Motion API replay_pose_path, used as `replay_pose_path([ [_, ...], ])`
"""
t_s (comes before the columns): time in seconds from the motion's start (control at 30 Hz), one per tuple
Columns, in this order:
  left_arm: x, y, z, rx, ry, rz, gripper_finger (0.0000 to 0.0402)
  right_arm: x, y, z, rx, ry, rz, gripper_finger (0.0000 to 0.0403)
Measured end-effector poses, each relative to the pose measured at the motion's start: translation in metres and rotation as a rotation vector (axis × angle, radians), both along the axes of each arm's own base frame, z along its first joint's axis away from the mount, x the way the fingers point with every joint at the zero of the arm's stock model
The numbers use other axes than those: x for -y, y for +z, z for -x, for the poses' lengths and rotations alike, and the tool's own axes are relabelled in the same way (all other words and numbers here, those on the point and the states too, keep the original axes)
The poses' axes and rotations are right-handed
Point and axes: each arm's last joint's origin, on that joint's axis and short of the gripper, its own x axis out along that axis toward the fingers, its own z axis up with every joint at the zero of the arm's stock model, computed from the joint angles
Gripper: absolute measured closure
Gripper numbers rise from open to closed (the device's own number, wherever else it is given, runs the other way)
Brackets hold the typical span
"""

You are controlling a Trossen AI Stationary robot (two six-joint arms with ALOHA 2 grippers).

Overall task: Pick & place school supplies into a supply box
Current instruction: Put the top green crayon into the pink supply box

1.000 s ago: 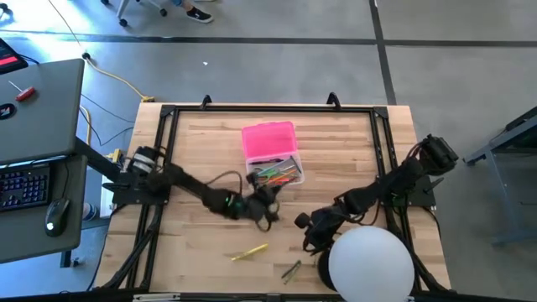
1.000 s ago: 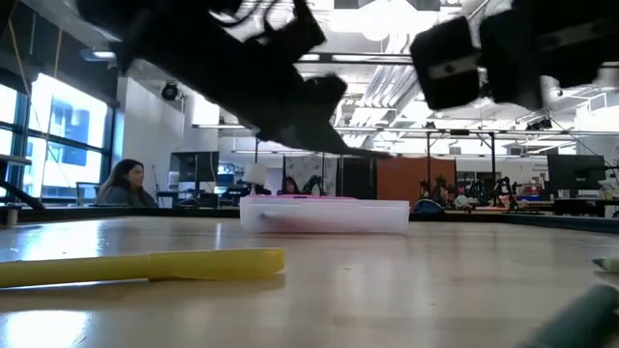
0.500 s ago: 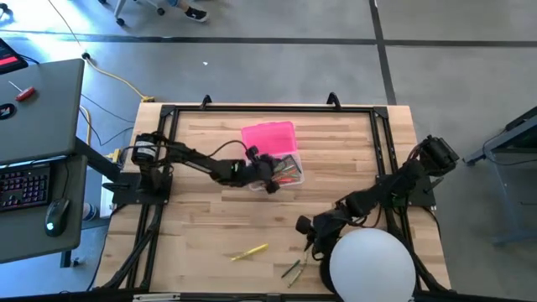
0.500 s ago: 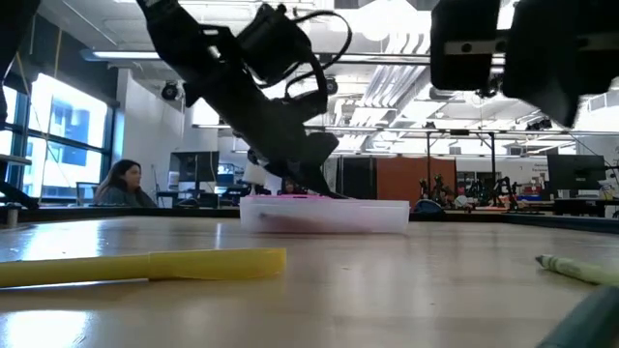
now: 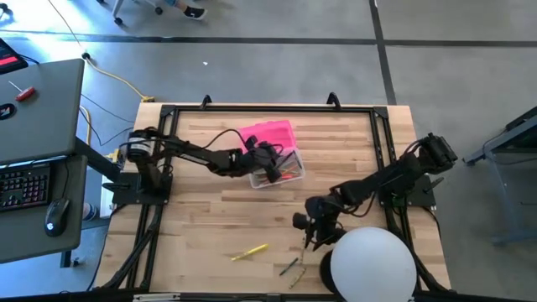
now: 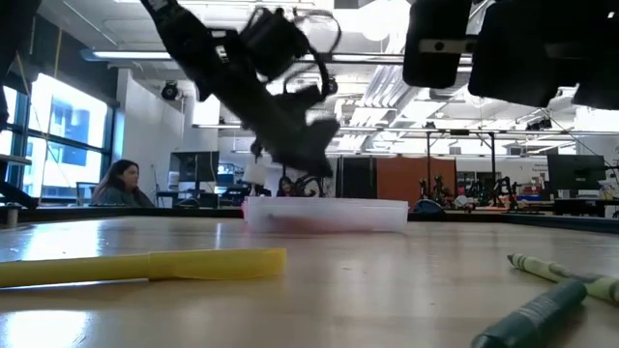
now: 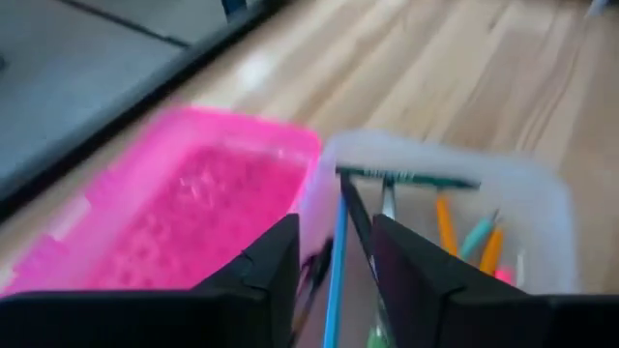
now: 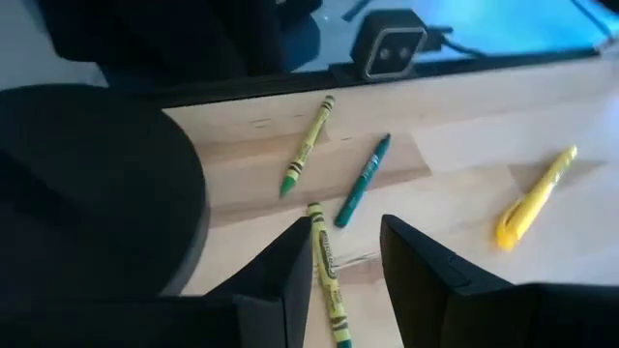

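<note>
The supply box [image 5: 284, 170] is clear, with its pink lid [image 5: 268, 135] folded open toward the far edge. It stands on the table and holds several pens [image 7: 455, 227]. My left gripper [image 5: 273, 159] hovers over the box, open. A thin blue pen [image 7: 335, 275] and a dark one show in the gap between its fingers [image 7: 336, 232]. My right gripper [image 5: 307, 235] is open above the green crayons [image 8: 308, 145] and a green marker [image 8: 364, 179], which lie flat near the front edge. One crayon [image 8: 329, 275] shows between its fingers.
A large white dome [image 5: 372, 264] sits at the front right, close beside my right gripper. A yellow highlighter [image 5: 249, 252] lies near the front edge, left of the crayons [image 5: 292, 268]. A black frame [image 5: 268, 107] runs around the table top.
My left gripper has swung from the middle of the table toward the far edge and now hangs over the supply box. My right gripper has rolled at the wrist and edged a little toward the far side. In the low view, more of the green crayons now shows.
</note>
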Motion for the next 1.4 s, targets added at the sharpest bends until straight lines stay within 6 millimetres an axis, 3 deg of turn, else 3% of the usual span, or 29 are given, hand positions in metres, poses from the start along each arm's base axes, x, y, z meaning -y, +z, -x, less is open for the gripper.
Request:
replay_pose_path([
  [0.13, 0.001, 0.033, 0.008, 0.068, -0.016, -0.036, 0.0235, 0.002, -0.003, -0.004, 0.022, 0.087, -0.063, 0.0300],
  [0.33, 0.002, 0.093, 0.031, 0.245, 0.004, -0.069, 0.0234, 0.010, -0.028, -0.019, 0.017, 0.121, -0.112, 0.0300],
  [0.53, 0.004, 0.128, 0.051, 0.350, -0.013, -0.069, 0.0234, 0.017, -0.056, -0.031, 0.018, 0.139, -0.148, 0.0300],
  [0.83, 0.008, 0.138, 0.060, 0.356, -0.046, -0.058, 0.0234, 0.019, -0.090, -0.035, -0.024, 0.150, -0.146, 0.0300],
  [1.07, 0.010, 0.137, 0.059, 0.352, -0.106, -0.032, 0.0234, 0.037, -0.104, -0.039, -0.044, 0.138, -0.168, 0.0301],
  [1.17, 0.010, 0.137, 0.059, 0.352, -0.113, -0.029, 0.0234, 0.043, -0.112, -0.039, -0.071, 0.139, -0.190, 0.0321],
  [1.33, 0.010, 0.137, 0.059, 0.352, -0.113, -0.029, 0.0234, 0.050, -0.120, -0.040, -0.072, 0.150, -0.218, 0.0389],
  [1.4, 0.010, 0.137, 0.059, 0.351, -0.113, -0.029, 0.0234, 0.051, -0.120, -0.041, -0.070, 0.145, -0.220, 0.0391],
])
